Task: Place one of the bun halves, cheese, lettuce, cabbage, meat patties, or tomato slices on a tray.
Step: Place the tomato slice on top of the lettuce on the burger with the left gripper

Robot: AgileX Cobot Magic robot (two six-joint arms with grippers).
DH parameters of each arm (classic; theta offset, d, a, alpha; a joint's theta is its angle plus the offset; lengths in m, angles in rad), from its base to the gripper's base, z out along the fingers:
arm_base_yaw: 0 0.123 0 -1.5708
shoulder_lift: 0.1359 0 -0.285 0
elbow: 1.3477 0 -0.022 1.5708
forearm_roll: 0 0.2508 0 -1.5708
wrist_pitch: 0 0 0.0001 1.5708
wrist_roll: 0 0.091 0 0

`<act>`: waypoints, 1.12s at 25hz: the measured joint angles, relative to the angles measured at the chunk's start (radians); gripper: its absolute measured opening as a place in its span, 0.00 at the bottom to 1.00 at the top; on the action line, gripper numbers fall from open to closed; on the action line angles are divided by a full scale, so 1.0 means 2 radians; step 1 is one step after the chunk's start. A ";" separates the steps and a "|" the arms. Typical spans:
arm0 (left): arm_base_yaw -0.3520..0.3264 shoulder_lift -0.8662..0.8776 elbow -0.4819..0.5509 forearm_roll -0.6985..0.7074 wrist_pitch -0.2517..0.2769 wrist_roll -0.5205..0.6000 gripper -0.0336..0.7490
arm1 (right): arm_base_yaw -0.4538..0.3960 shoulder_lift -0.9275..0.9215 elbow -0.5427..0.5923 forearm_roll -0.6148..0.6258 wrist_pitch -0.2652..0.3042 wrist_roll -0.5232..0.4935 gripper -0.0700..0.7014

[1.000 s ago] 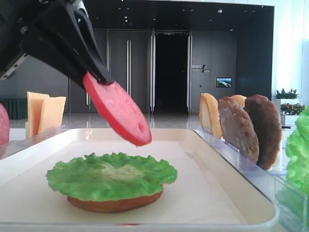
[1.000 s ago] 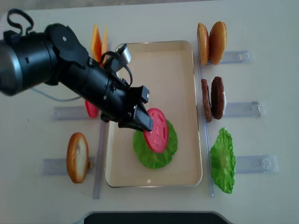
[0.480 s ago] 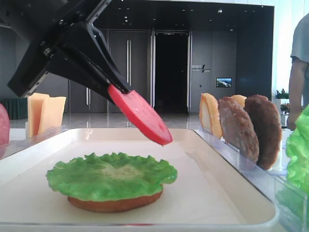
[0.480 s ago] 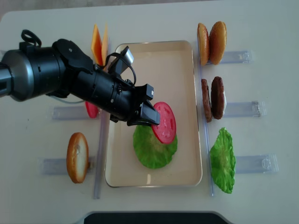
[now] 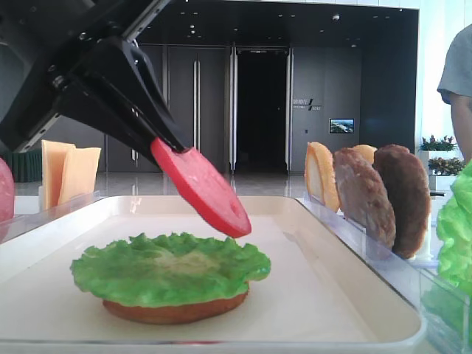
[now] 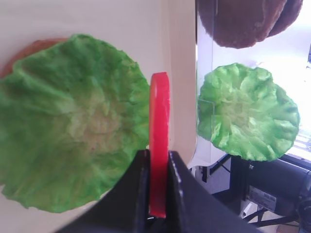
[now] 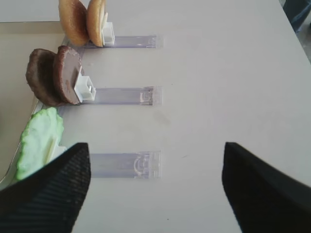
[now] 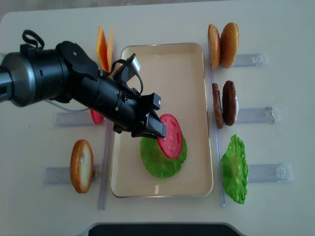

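Nearby, meat patties (image 8: 224, 103) and cheese (image 8: 103, 48) flank the tray (image 8: 192, 73).

The right gripper (image 7: 155, 194) frames the bottom of the picture, its two dark fingers (image 7: 46, 194) standing wide apart with bare table (image 7: 233, 73) between them. At upper left, two bun halves (image 7: 82, 19) stand on edge in a clear holder (image 7: 129, 41). Below them stand two meat patties (image 7: 53, 75), and a lettuce leaf (image 7: 39, 141) at the left edge.

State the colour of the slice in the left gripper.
Red; the tomato slice shows best in the high exterior view.
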 joint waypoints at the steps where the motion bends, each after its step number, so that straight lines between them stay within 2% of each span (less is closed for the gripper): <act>1: 0.000 0.000 0.000 0.002 0.001 -0.005 0.11 | 0.000 0.000 0.000 0.000 0.000 0.000 0.78; 12: 0.000 0.000 0.000 0.013 0.001 -0.014 0.10 | 0.000 0.000 0.000 0.000 0.000 0.000 0.78; 20: 0.000 0.000 0.000 0.014 -0.020 -0.014 0.10 | 0.000 0.000 0.000 0.000 0.000 0.000 0.78; 28: 0.000 0.000 0.000 0.014 -0.021 -0.014 0.10 | 0.000 0.000 0.000 0.000 0.000 0.000 0.78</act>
